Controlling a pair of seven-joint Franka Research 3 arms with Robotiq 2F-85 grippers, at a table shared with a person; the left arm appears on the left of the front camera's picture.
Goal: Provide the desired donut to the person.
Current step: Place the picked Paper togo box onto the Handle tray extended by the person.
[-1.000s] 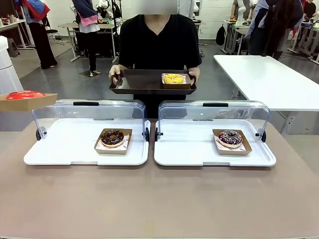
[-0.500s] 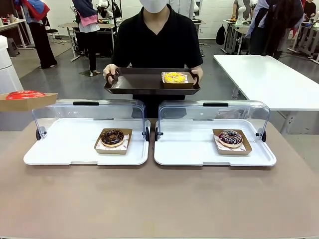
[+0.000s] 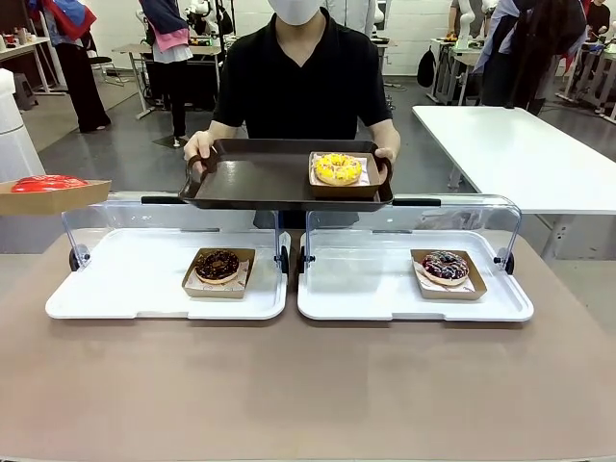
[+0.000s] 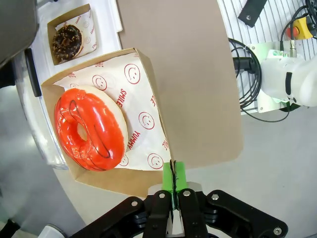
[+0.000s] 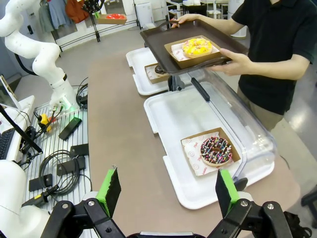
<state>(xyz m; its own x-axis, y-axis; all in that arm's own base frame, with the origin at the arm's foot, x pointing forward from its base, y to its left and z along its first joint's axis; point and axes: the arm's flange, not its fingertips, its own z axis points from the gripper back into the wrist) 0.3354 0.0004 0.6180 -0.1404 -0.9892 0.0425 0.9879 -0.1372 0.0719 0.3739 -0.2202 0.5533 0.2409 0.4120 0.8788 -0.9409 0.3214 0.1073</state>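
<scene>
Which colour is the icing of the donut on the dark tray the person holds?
Yellow icing, clearest in the front view.

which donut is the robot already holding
The red-glazed donut, in its cardboard tray pinched by the left hand. The chocolate one and the sprinkled one sit in display cases; the yellow one is on the person's tray.

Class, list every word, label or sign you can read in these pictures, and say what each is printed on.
"SMILE", in red, beside smiley faces: paper liner under the red-glazed donut, left wrist view.
"YUMMY", in red: same liner.
Red print on the liner under the chocolate donut: too small to read.
Print on the liner under the sprinkled donut, right wrist view: too small to read.
</scene>
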